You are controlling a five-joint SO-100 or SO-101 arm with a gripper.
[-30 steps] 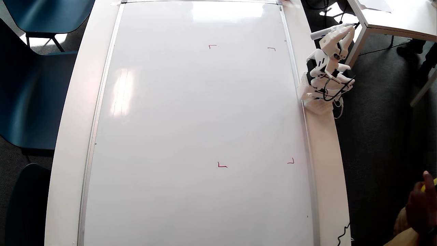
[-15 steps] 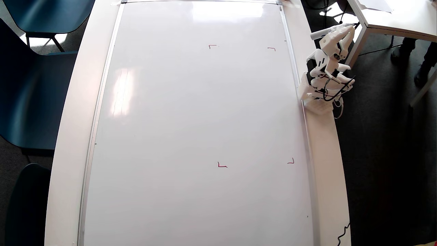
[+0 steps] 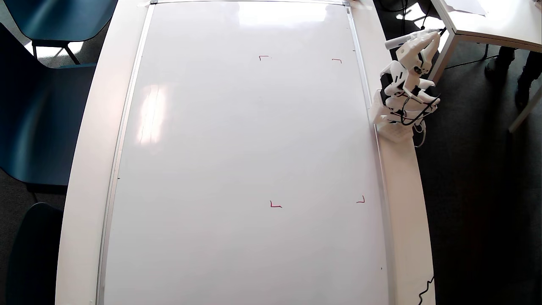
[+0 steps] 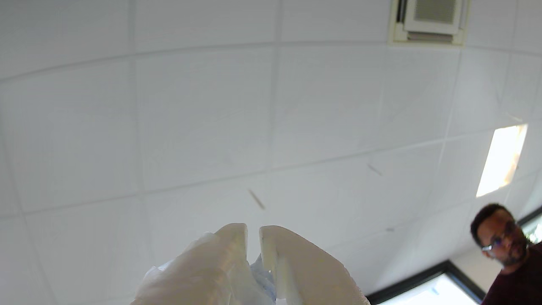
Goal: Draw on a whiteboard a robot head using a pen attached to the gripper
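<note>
The whiteboard [image 3: 245, 140] lies flat and fills most of the overhead view, with four small red corner marks. No blue robot head drawing shows on it. The white arm is folded at the board's right edge. Its gripper [image 3: 427, 37] is off the board, beyond the table's right rim. The pen [image 3: 400, 41] is a slim white marker lying across the claw, its dark tip towards the right. In the wrist view the gripper [image 4: 253, 232] points up at the ceiling. Its fingers [image 4: 292, 258] stand almost together, with a bluish-white piece [image 4: 260, 271] wedged between them.
The arm's white perforated base [image 3: 396, 131] sits on the table rim [image 3: 402, 190]. Blue chairs [image 3: 38, 127] stand on the left. Another white table [image 3: 487, 21] is at the top right. A person [image 4: 506, 250] shows low right in the wrist view.
</note>
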